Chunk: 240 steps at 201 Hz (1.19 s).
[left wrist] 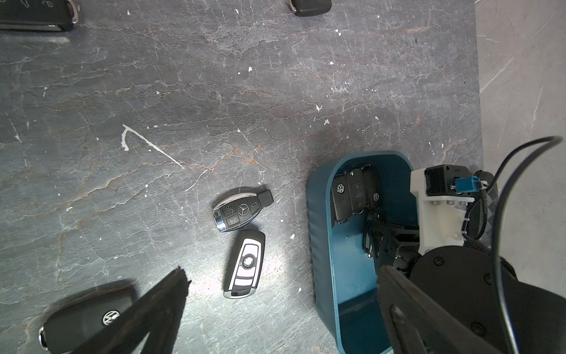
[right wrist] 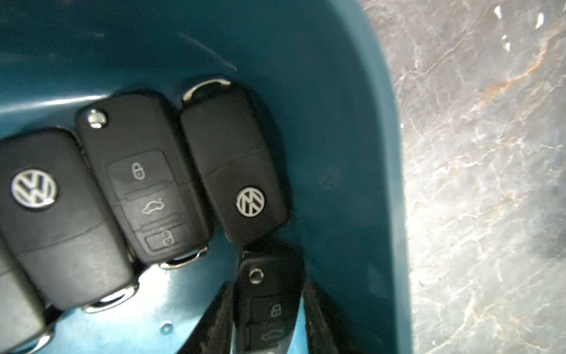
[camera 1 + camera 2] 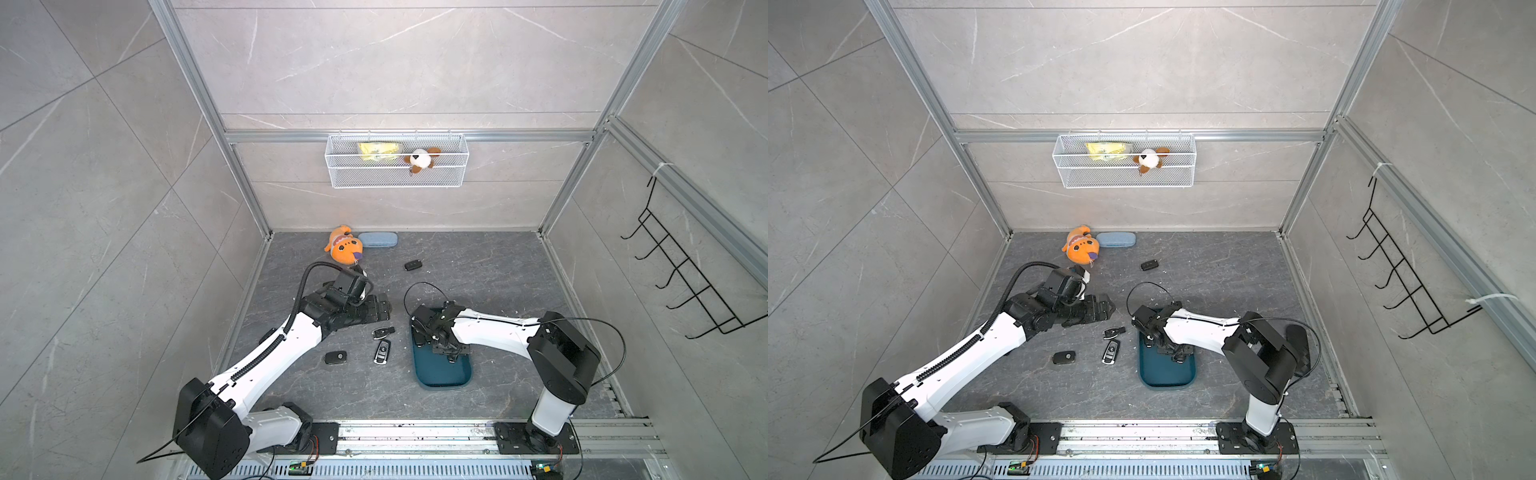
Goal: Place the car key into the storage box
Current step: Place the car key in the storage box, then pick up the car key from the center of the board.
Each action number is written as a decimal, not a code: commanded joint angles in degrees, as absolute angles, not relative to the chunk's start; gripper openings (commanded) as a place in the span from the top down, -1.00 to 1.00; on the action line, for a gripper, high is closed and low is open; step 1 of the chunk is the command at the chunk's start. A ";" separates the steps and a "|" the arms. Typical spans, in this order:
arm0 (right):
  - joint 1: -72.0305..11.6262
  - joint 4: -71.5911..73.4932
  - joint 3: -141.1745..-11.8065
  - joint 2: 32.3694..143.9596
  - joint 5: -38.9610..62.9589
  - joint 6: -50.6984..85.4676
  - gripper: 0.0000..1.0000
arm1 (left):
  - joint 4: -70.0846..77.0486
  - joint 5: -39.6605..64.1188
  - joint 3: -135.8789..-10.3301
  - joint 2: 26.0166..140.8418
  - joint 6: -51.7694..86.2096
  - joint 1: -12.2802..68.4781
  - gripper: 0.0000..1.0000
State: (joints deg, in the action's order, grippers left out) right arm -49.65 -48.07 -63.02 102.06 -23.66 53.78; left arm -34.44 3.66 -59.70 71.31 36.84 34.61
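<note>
**Right claw (image 2: 268,287) holds a key (image 2: 271,309) low inside the box (image 2: 337,122).**
The key sits between the two fingers, with its long side along them. Its tip is just beside the other keys (image 2: 147,184) at the box's end. The claw is narrow and pinches the key's sides. I cannot tell if the key touches the bottom. I think letting go comes next. The left claw (image 1: 281,271) is wide and empty, outside the box, over the floor keys (image 1: 243,263).

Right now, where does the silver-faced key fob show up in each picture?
A top view: silver-faced key fob on the floor beside the storage box.
A top view: same spot beside it.
Left wrist: fob beside the box's wall.
Right wrist: not in it.
Shared landmark: the storage box.
</note>
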 commanded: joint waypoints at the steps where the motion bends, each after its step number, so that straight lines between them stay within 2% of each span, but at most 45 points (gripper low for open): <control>1: -50.01 -50.07 -64.41 102.83 -25.81 52.32 0.20 | -34.04 5.28 -60.14 71.42 35.65 34.19 -1.00; 47: -50.04 -47.03 -64.25 99.75 -23.98 50.50 0.08 | -34.23 5.08 -60.37 71.58 35.25 34.13 -1.00; 119: -50.27 -39.22 -62.55 89.84 -17.98 47.61 -0.28 | -36.01 3.69 -62.76 74.25 34.25 30.85 -1.00; 142: -50.27 -36.26 -61.47 85.64 -16.72 46.44 -0.51 | -36.51 3.02 -64.00 75.77 32.98 28.66 -1.00; 176: -50.26 -32.27 -61.08 81.56 -15.25 44.76 -0.98 | -37.44 2.35 -66.92 79.35 31.14 25.11 -1.00; 240: -49.93 -28.53 -64.94 79.80 -14.00 40.50 -0.99 | -35.42 0.70 -73.91 89.84 27.06 16.87 -1.00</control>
